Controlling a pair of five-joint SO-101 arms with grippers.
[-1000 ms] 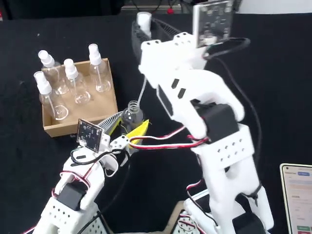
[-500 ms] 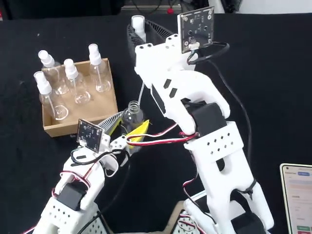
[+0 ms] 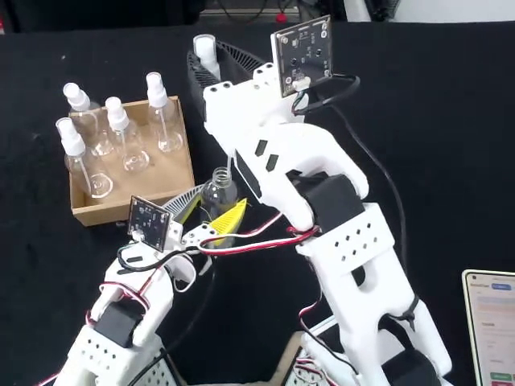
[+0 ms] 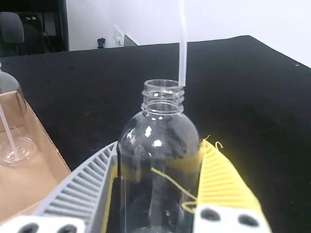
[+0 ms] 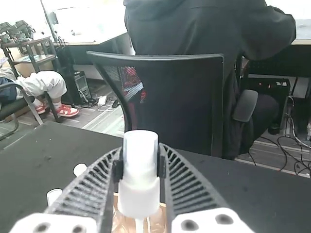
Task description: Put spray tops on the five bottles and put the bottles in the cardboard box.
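Note:
My left gripper (image 3: 212, 211) is shut on a clear open-necked bottle (image 3: 217, 192), held upright above the black table just right of the cardboard box (image 3: 170, 186). The left wrist view has the bottle (image 4: 158, 160) between the grey and yellow fingers (image 4: 218, 184), and a thin white dip tube (image 4: 182, 43) hangs at the rim of its neck. My right gripper (image 3: 211, 64) is high above, shut on a white spray top (image 3: 204, 50) whose tube (image 3: 228, 167) reaches down to the bottle mouth. The right wrist view shows that spray top (image 5: 139, 174) clamped between its jaws. Several capped bottles (image 3: 117, 129) stand in the box.
A phone or tablet (image 3: 489, 326) lies at the table's right edge. The right arm's white body (image 3: 322, 209) rises over the middle of the table. Beyond the table's far edge, an office chair (image 5: 180, 102) and a seated person show in the right wrist view.
My right gripper has carried the spray top leftward, and the tube's lower end has come over the bottle's neck. The left gripper and bottle have stayed put.

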